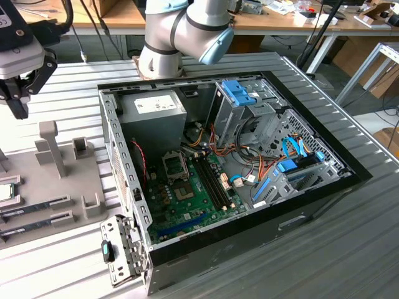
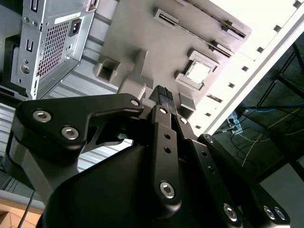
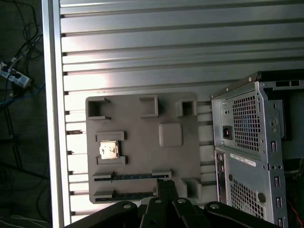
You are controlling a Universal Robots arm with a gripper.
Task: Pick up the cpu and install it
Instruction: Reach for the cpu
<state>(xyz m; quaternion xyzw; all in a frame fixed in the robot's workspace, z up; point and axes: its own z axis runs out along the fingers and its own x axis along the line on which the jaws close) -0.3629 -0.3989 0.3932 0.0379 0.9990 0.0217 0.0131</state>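
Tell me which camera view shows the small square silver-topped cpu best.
The first wrist view: the small square silver-topped cpu shows whole, from straight above, on the grey plastic fixture plate. The second wrist view shows it slanted and glare-washed. The exterior view cuts it off at its left edge.

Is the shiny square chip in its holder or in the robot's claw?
In its holder: the cpu lies flat between brackets on the grey tray, apart from the shut gripper.
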